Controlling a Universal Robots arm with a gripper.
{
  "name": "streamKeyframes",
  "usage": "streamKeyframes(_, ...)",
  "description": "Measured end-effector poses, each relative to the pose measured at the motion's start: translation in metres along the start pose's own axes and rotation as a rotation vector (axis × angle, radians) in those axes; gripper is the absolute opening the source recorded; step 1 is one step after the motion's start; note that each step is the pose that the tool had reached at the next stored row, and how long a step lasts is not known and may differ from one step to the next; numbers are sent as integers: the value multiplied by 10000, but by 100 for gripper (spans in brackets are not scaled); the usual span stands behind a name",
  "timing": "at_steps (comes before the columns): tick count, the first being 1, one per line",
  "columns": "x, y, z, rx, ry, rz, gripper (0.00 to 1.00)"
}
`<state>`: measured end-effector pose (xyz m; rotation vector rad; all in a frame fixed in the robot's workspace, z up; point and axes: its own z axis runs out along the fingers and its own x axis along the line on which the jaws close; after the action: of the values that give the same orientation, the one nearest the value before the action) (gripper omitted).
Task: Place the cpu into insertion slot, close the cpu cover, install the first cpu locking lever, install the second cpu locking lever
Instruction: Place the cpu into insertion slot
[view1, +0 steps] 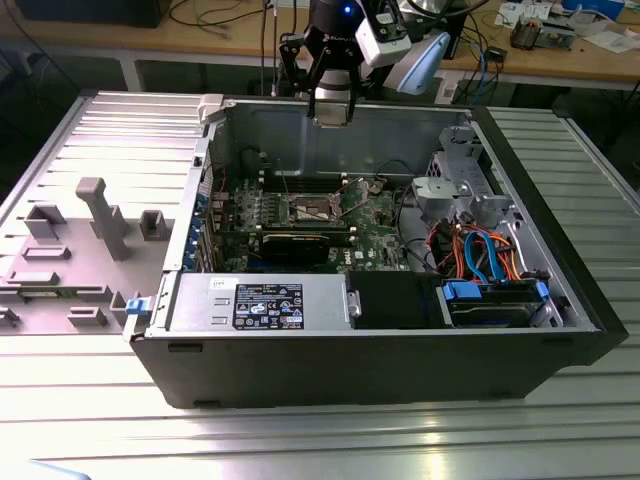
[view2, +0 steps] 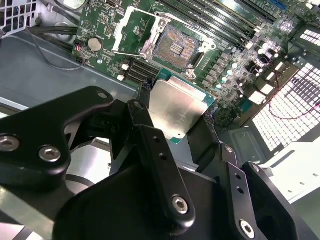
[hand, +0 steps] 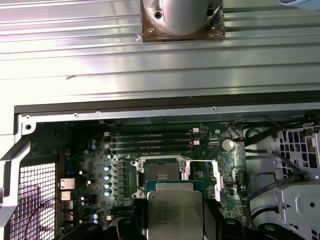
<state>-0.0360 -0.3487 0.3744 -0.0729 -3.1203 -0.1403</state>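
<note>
My gripper (view2: 176, 107) is shut on the cpu (view2: 175, 105), a flat square chip with a dull silver top, pinched by its two opposite edges. In the first wrist view the cpu (hand: 174, 212) hangs in the gripper (hand: 174, 220) much higher than the insertion slot (hand: 160, 172). The slot (view2: 176, 47) lies bare, its dark pin field exposed on the green motherboard (view2: 235, 60). The cpu cover (view2: 131, 26) stands flipped open beside it, toward the coin battery. In the exterior view the gripper (view1: 332, 112) hovers high over the case's far wall, well above the slot (view1: 312, 208).
The open computer case (view1: 400, 370) lies on a ribbed metal table. Memory slots (hand: 150, 142) run beside the socket. A long black card (view1: 300, 245), a power supply (view1: 260, 300) and a drive cage with coloured cables (view1: 480, 250) crowd the case. Grey fixtures (view1: 100, 215) stand at the exterior view's left.
</note>
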Motion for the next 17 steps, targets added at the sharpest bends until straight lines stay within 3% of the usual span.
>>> streamKeyframes(17, 2, -1, 0, -3, -12, 144, 55)
